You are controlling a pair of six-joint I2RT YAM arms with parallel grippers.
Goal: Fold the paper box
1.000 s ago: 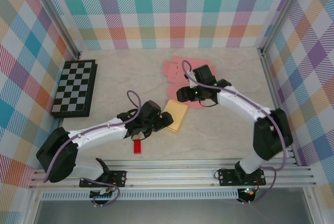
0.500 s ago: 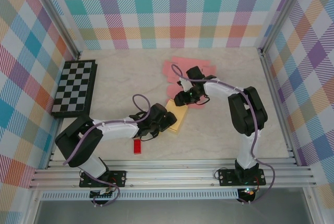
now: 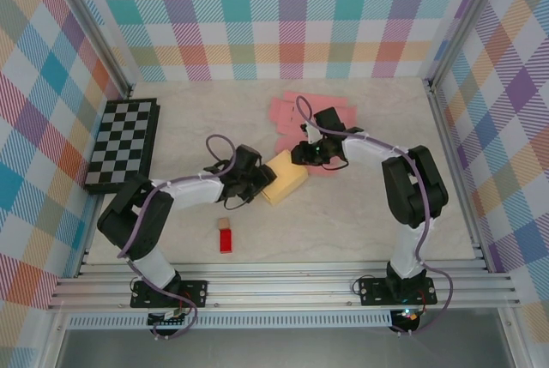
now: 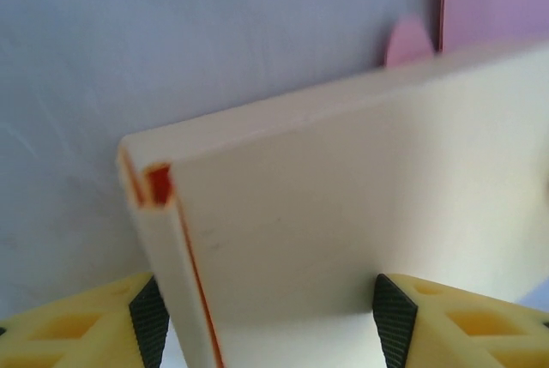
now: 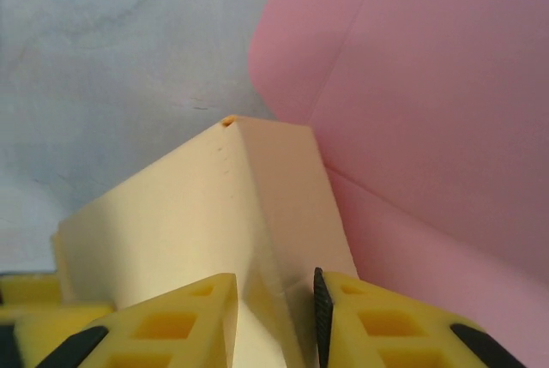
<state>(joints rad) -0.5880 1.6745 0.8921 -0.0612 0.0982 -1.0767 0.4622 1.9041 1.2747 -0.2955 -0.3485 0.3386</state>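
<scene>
A cream-yellow paper box (image 3: pixel 286 177) sits mid-table, tilted, between my two grippers. My left gripper (image 3: pixel 258 181) takes its near-left end. In the left wrist view the box (image 4: pixel 326 214) spans the whole gap between the black pads (image 4: pixel 148 325), and both pads press its sides; the gripper (image 4: pixel 270 316) is part open around it. My right gripper (image 3: pixel 303 155) is at the box's far-right corner. In the right wrist view a folded corner ridge of the box (image 5: pixel 214 214) runs between the narrow-set yellow fingers (image 5: pixel 184 316) of that gripper (image 5: pixel 274 299), pinched there.
Flat pink paper cut-outs (image 3: pixel 292 112) lie just behind the box and under my right gripper, pink sheet (image 5: pixel 429 128). A chessboard (image 3: pixel 122 145) lies at the left. A red block (image 3: pixel 226 242) and a small tan block (image 3: pixel 223 224) sit near the front.
Both grippers have narrowed onto the box. The left gripper and the box have shifted back and left, away from the red block; the right gripper moved slightly left onto the box's corner.
</scene>
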